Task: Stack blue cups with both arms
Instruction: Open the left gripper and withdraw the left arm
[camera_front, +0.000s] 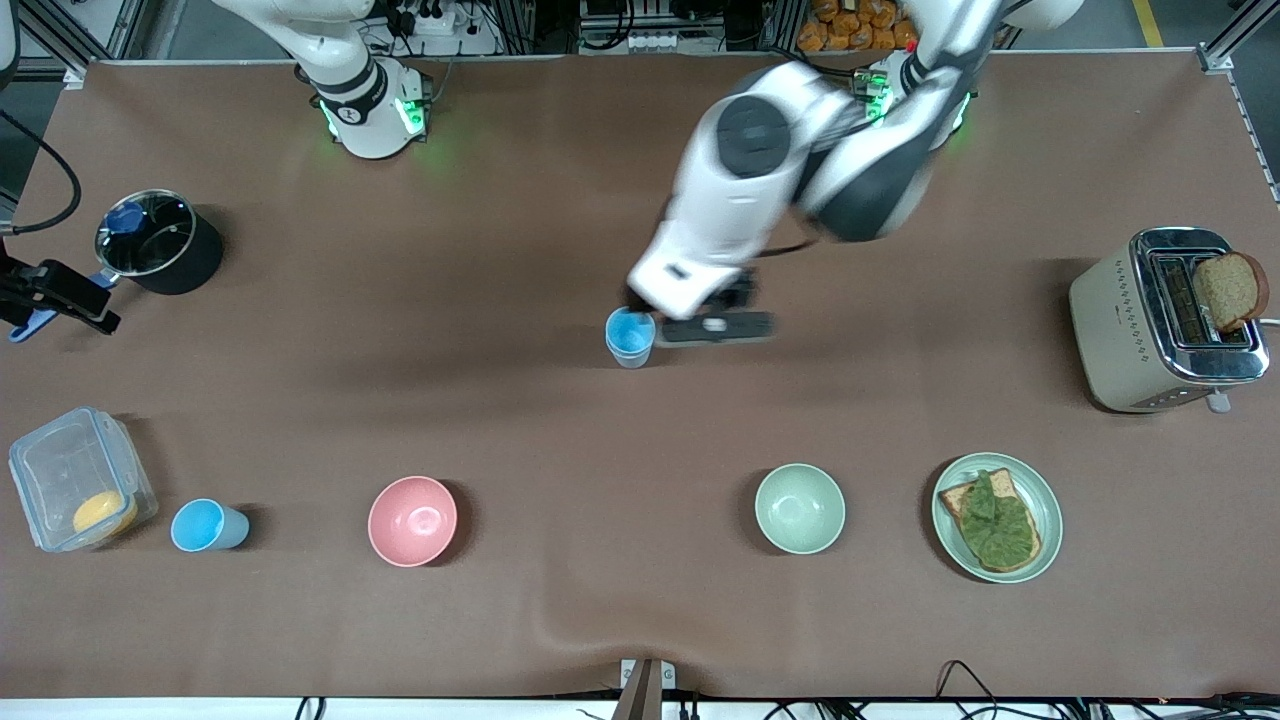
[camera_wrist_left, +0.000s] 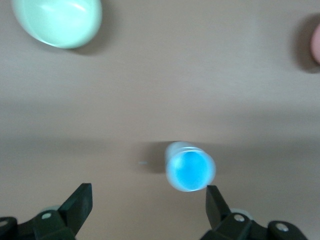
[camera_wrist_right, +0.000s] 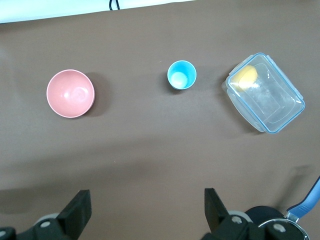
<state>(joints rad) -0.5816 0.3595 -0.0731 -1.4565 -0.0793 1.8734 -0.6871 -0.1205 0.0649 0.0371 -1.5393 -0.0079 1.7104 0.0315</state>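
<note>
Left arm (camera_front: 760, 190) sweeps in mid-frame, its left gripper (camera_front: 716, 325) spread wide just beside the centre cup (camera_front: 630, 337), seemingly off-line, so it should centre before closing. Right gripper (camera_wrist_right: 145, 212), parted, waits; second cup (camera_front: 207, 525) sits lower left.

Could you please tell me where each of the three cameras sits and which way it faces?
Front view: high across the table, facing both arms' bases; left gripper beside the middle blue cup.
Left wrist view: looks down past open fingers at that cup.
Right wrist view: looks down past open fingers at the second blue cup.
Shared: the pink bowl shows in all three.
</note>
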